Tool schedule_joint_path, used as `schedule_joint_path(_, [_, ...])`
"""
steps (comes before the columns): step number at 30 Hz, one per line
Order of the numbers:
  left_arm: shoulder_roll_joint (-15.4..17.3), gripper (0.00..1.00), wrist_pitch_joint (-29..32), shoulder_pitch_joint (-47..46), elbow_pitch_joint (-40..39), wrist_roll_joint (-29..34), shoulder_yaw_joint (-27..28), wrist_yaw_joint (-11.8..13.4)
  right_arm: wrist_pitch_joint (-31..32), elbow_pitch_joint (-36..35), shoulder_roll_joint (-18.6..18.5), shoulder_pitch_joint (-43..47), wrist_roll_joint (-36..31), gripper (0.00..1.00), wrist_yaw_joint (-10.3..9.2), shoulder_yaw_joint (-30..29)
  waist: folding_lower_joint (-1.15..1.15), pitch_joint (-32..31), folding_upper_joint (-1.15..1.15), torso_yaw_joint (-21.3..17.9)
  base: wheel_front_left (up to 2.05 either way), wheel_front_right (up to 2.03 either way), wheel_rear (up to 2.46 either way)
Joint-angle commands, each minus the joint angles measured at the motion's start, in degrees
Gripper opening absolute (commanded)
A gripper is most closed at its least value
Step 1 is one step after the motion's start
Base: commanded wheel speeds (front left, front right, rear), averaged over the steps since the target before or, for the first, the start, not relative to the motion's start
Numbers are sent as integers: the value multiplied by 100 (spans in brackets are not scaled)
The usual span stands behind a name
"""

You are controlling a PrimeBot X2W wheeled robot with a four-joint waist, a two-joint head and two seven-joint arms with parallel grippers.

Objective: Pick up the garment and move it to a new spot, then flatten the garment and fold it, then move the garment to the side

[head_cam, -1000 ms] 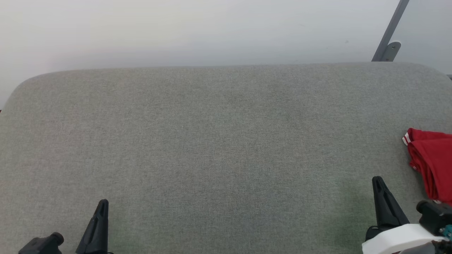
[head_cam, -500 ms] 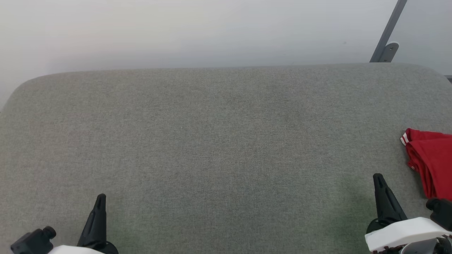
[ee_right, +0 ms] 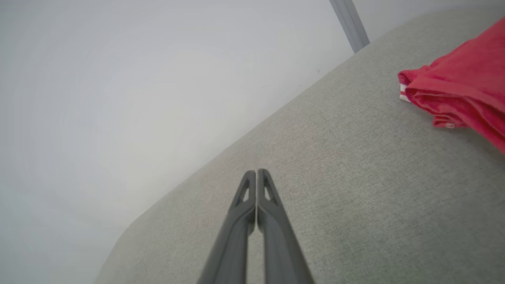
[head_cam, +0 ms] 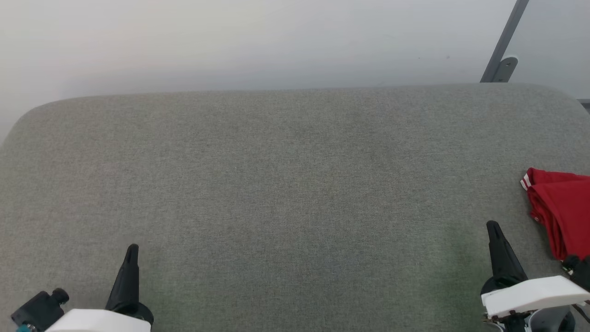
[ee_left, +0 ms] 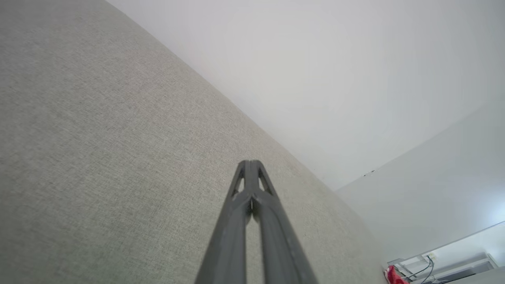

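Plainly, the garment (head_cam: pixel 560 212) lies folded in red layers at the right end of the grey desk (head_cam: pixel 295 184), cut off by the edge of the head view. No lettering can be read on the folds that show. The clearest mark to be seen is a bit of red-and-white striped trim (head_cam: pixel 524 183) at its far left corner. The right claw (head_cam: pixel 493 227) is clenched on nothing, its tips pressed together just left of the garment and apart from it. The left claw (head_cam: pixel 132 251) is likewise clenched and empty, well away at the lower left. The right wrist view brings the garment (ee_right: pixel 461 94) much closer: layered hems, the trim (ee_right: pixel 403 92) tucked under a fold, and the right claw (ee_right: pixel 256 173) above bare cloth. The left wrist view gives the left claw (ee_left: pixel 249 163) over the desk and the garment (ee_left: pixel 394 276) as a small red scrap at the far end, beside a pale frame with dark cables (ee_left: pixel 446 268). A grey post (head_cam: pixel 504 41) leans against the white wall (head_cam: pixel 276 41).
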Motion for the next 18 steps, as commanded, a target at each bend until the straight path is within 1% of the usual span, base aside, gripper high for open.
schedule_joint_path(1, [18,0,50,-159,-35,-197,57,3,30,-31,-1,-136,211,0,-2,-9,0,-3,0,-3,0,0,0])
schedule_joint_path(18, [-163,0,352,-394,127,-1171,187,5,238,131,22,-304,1409,0,-2,-34,0,-38,0,-34,0,0,0])
